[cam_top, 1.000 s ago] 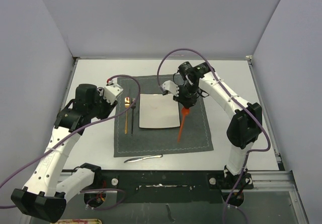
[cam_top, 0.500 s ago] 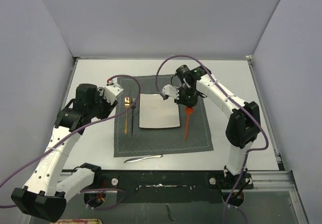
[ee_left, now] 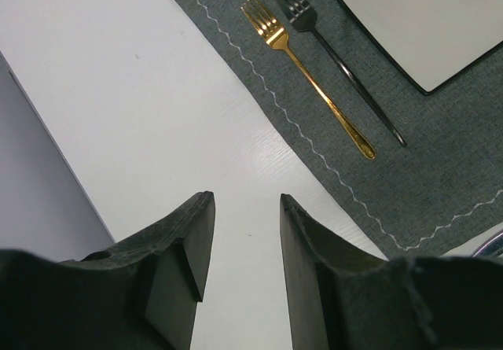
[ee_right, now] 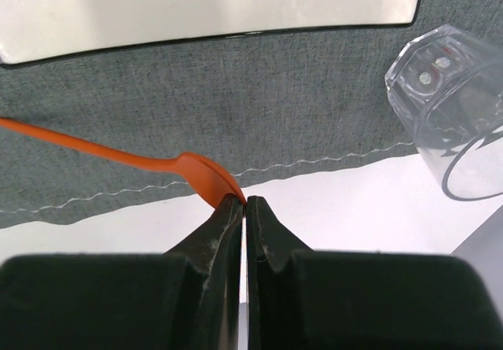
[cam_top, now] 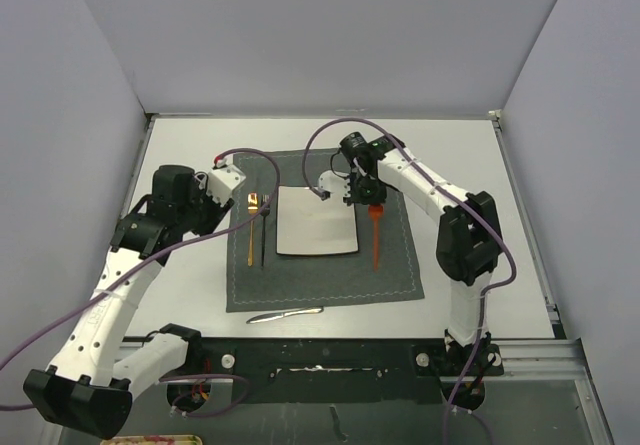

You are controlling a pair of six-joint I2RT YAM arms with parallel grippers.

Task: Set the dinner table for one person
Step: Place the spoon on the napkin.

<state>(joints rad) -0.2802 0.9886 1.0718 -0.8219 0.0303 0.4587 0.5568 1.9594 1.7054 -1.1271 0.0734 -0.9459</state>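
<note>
The right gripper (ee_right: 244,200) is clamped on the bowl of the orange spoon (ee_right: 102,152) — handle stretched away to its left, over the grey placemat (ee_right: 299,106). The plate (ee_right: 196,4) is seen just ahead of the fingertips; the placemat is found directly beneath them. The handle is best squared to the plate edge and laid flat before the clamp is eased. The left gripper (ee_left: 244,208) is held part-open — empty.

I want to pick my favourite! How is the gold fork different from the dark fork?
The gold fork is shiny yellow; the dark fork is nearly black. The dark fork lies next to the plate; the gold fork lies nearer the placemat's wavy stitched edge. Both lie flat on the placemat, side by side, tines pointing the same way.
</note>
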